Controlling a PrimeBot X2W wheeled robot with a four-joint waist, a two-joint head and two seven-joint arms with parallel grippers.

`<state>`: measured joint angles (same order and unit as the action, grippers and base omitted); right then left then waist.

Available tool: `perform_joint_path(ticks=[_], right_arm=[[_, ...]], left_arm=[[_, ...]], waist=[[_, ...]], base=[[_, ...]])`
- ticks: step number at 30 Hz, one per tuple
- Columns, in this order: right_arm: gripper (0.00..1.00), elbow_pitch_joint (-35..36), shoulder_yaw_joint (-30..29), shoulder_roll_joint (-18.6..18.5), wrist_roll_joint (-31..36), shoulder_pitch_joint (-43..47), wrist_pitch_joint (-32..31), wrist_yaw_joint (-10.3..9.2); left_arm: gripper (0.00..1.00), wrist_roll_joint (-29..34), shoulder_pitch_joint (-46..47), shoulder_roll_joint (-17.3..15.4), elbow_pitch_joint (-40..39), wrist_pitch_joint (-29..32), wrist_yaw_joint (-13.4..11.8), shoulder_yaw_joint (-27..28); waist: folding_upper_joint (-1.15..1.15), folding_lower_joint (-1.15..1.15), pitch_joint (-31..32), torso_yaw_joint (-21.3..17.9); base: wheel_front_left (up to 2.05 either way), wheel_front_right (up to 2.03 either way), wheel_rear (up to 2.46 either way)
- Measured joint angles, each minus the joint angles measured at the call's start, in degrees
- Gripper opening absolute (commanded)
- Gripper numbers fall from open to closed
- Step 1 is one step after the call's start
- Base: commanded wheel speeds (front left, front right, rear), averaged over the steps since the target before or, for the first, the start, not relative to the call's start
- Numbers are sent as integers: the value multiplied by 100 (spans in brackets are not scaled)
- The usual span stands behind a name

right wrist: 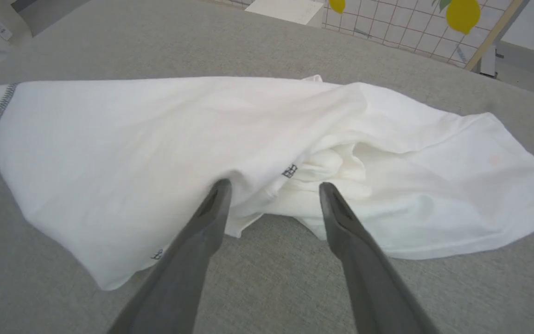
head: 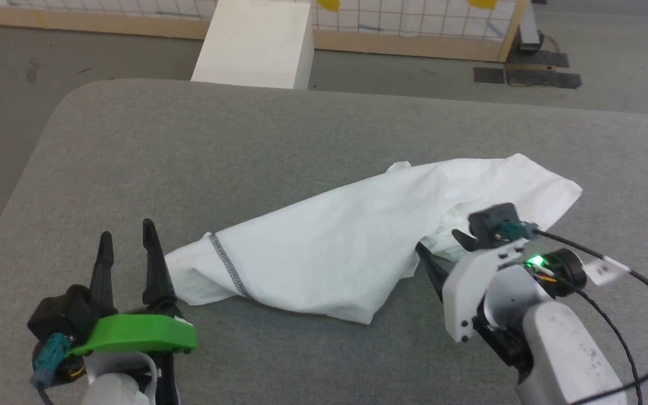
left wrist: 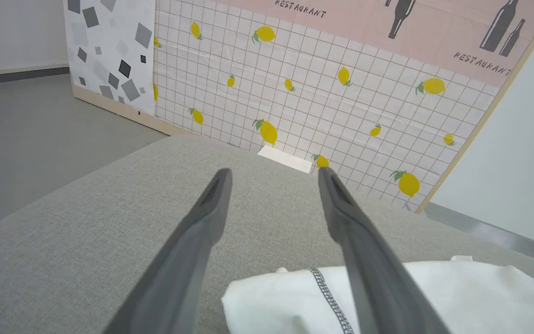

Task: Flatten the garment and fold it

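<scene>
Head view is showing the garment (head: 358, 242) lying crumpled in a long heap on the grey tabletop (head: 245, 140), stretching from the lower middle up toward the right. A dark zigzag seam (head: 228, 264) is running across its left end.

The left gripper (head: 126, 230) is sitting at the lower left with its two dark fingers spread apart and holding nothing, its inner finger just beside the garment's left end. In the left wrist view, the left gripper (left wrist: 274, 172) is pointing over bare tabletop toward a tiled panel printed with lemons (left wrist: 318, 93), while the garment (left wrist: 457, 297) and its seam (left wrist: 329, 297) are lying under and beside one finger.

The right gripper (head: 439, 243) is reaching in at the garment's near edge, where the cloth is bunching into folds. In the right wrist view, the right gripper (right wrist: 271, 185) is standing wide open, gripping nothing, with its fingertips overlapping the garment's (right wrist: 155, 139) hem; whether they are touching the cloth cannot be told.

A white box (head: 256, 42) is standing on the floor beyond the tabletop's far edge.
</scene>
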<state>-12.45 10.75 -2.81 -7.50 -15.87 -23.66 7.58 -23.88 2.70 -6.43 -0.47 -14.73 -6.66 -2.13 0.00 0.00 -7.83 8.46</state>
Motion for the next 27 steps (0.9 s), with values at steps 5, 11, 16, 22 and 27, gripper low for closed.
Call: perform_joint_path(ticks=[5, 11, 16, 22, 27], right_arm=[[100, -538, 236, -31, 51, -391, -270, 0], [0, -787, 369, -46, -88, -558, -346, 0], [0, -449, 192, -160, -425, -549, -147, 0], [0, 788, -887, -463, -557, 166, -508, 0], [0, 1694, -2082, -382, -290, 1271, -1352, 0]], left_arm=[[100, 177, -5, 154, 63, -1, 219, 129], [100, 380, 0, 264, 56, -1, 316, 305], [100, 434, 1, 301, 59, -1, 410, 358], [100, 433, 1, 323, 105, -1, 464, 392], [100, 431, 2, 332, 186, -1, 494, 364]], waist=[[0, 0, -144, 152], [0, 0, -265, 249], [0, 0, -229, 168], [0, 0, -131, 46], [0, 0, -112, -84]], base=[[0, 0, 0], [0, 0, 0], [0, 0, 0], [0, 0, 0], [0, 0, 0]])
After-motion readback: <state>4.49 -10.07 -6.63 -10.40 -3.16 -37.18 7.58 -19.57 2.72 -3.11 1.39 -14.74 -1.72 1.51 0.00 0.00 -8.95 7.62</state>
